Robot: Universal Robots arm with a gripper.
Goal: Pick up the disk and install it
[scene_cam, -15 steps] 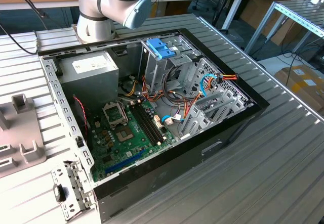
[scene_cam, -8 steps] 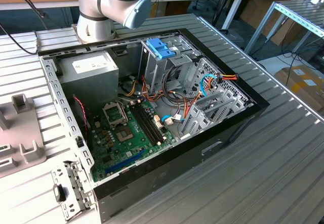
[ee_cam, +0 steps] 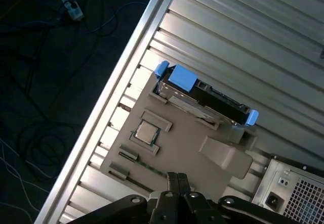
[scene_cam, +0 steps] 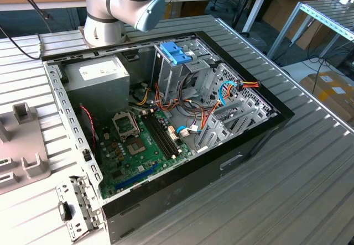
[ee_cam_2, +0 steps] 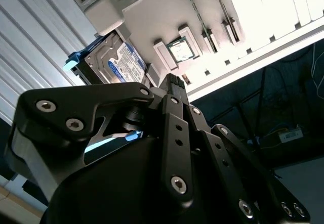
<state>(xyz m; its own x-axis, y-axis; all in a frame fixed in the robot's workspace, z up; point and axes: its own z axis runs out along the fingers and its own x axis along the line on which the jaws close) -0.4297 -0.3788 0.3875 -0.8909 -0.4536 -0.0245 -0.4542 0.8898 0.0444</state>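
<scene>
The disk (ee_cam: 202, 95) sits at the edge of a grey fixture plate (ee_cam: 177, 138) on the ribbed table (ee_cam: 253, 27); in the exterior view that plate lies left of the open computer case (scene_cam: 166, 118). The gripper (ee_cam: 176, 176) hovers over the plate, fingers pressed together, empty, clear of the disk.
</scene>
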